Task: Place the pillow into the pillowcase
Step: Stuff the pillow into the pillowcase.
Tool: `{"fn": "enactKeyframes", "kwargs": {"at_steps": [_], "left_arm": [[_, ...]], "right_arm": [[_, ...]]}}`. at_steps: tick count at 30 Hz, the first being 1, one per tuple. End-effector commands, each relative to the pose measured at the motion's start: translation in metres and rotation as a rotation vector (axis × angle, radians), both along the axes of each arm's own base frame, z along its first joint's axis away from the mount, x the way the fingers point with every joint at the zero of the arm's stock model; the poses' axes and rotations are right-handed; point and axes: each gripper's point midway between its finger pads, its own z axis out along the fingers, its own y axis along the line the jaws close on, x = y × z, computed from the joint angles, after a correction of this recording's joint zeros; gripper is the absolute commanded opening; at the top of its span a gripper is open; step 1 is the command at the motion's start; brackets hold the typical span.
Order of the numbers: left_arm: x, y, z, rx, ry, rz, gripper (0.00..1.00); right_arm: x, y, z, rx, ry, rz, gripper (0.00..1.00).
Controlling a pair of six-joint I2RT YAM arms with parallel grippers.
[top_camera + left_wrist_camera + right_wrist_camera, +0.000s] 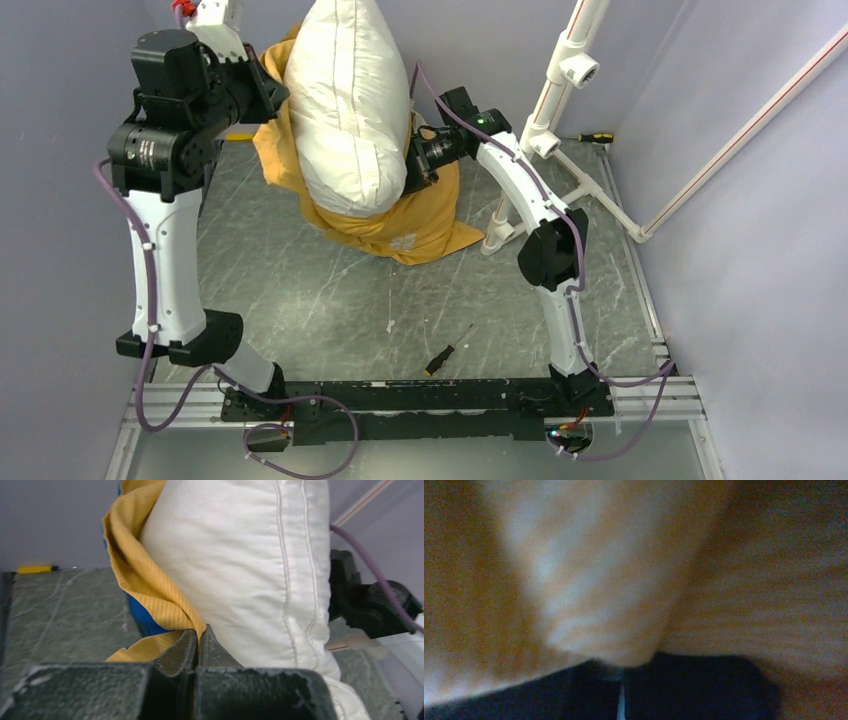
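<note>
Pillow (345, 110) looked soft, light; pillowcase (430, 225) limp; left pincer (199, 632) closed on its hem; right pincer (624, 670) closed, fabric apparently pinched; hem judged best hold.

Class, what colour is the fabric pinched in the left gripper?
Orange-yellow pillowcase fabric, best seen in the left wrist view.

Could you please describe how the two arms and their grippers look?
Both the left arm and the right arm have white curved shells with black joints. Purple cables run along them. The left gripper has dark tapered fingers.
</note>
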Motion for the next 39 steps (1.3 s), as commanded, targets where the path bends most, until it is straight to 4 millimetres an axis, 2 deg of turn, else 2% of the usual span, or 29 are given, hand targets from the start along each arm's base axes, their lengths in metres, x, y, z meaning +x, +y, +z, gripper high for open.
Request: {"fn": "enactKeyframes", "kwargs": {"at_steps": [1, 5, 8, 11, 13, 15, 17, 19, 24, 27, 29, 30, 34, 39], "left_arm": [[-0.025, -0.038, 0.139, -0.195, -0.491, -0.225, 0.0], [-0.014, -0.05, 0.125, -0.215, -0.44, -0.282, 0.0], [-0.01, -0.046, 0.117, -0.201, -0.425, -0.253, 0.0], [-0.005, -0.039, 0.106, -0.175, -0.398, -0.205, 0.0], [-0.001, -0.037, 0.096, -0.153, -0.374, -0.192, 0.0], [0.002, -0.035, 0.084, -0.13, -0.349, -0.182, 0.0], [0.006, -0.03, 0.069, -0.1, -0.315, -0.152, 0.0], [0.012, -0.02, 0.047, -0.057, -0.263, -0.096, 0.0], [0.02, 0.029, 0.004, 0.068, -0.167, 0.162, 0.0], [0.02, 0.057, -0.012, 0.123, -0.138, 0.307, 0.0], [0.02, 0.066, -0.016, 0.163, -0.132, 0.344, 0.0], [0.019, 0.074, -0.015, 0.197, -0.13, 0.378, 0.0], [0.02, 0.079, -0.017, 0.211, -0.128, 0.404, 0.0], [0.023, 0.084, -0.024, 0.235, -0.1, 0.428, 0.0]], "right_arm": [[0.011, -0.007, -0.088, -0.249, 0.064, -0.061, 0.0], [0.002, -0.004, -0.103, -0.298, 0.078, -0.032, 0.0], [-0.004, -0.004, -0.114, -0.345, 0.07, -0.021, 0.0], [-0.009, -0.003, -0.116, -0.384, 0.041, -0.029, 0.02], [-0.007, -0.003, -0.109, -0.393, 0.001, -0.057, 0.22], [-0.002, -0.004, -0.098, -0.388, -0.042, -0.095, 0.35], [0.004, -0.005, -0.083, -0.387, -0.093, -0.131, 0.46], [0.011, -0.008, -0.068, -0.385, -0.144, -0.175, 0.53], [0.029, -0.005, -0.01, -0.29, -0.336, -0.267, 0.62], [0.041, -0.001, 0.022, -0.214, -0.424, -0.327, 0.69], [0.05, 0.005, 0.047, -0.13, -0.482, -0.373, 0.75], [0.056, 0.009, 0.08, -0.023, -0.508, -0.442, 0.99], [0.063, 0.013, 0.112, 0.082, -0.509, -0.472, 1.0], [0.064, 0.022, 0.138, 0.182, -0.489, -0.458, 1.0]]}}
